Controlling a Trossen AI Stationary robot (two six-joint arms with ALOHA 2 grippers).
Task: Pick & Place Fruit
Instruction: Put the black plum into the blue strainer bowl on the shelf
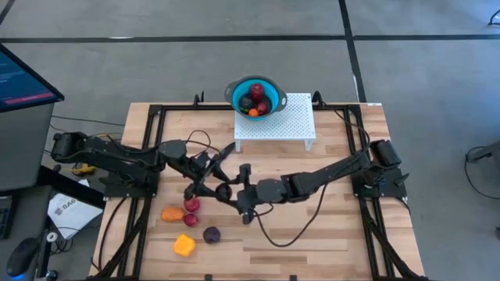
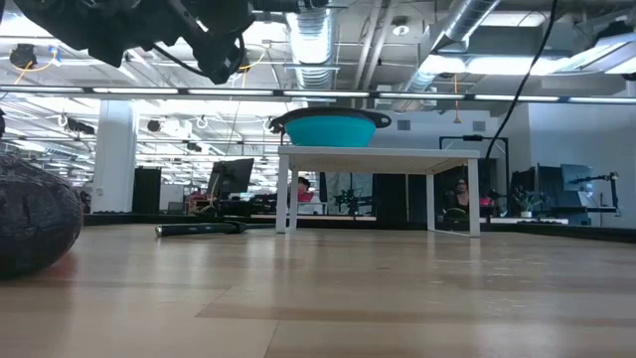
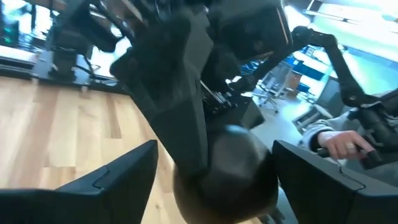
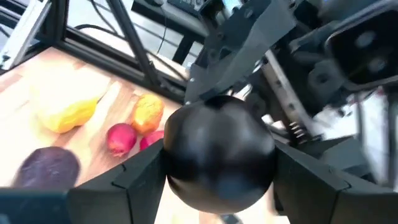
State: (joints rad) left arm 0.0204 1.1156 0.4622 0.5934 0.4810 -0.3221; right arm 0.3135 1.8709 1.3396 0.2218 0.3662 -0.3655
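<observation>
A dark purple fruit hangs above the table's middle, between both grippers. My right gripper comes from the right and is shut on it. From the left, my left gripper stands open with its fingers on either side of the same fruit. On the wood at the near left lie an orange fruit, two red ones, a purple one and a blocky yellow one. The blue bowl holds more fruit. My right gripper pinches the dark purple fruit by two opposite sides between its two fingers. The fingers come nearly level from the table's right. The fruit is lifted clear of the table. My left gripper's fingers flank the fruit; whether they touch it I cannot tell.
The bowl stands on a white perforated stand at the table's far middle. A slim black knife lies on the wood left of the stand. Black frame rails run along the table's sides. Bare wood lies at the near right.
</observation>
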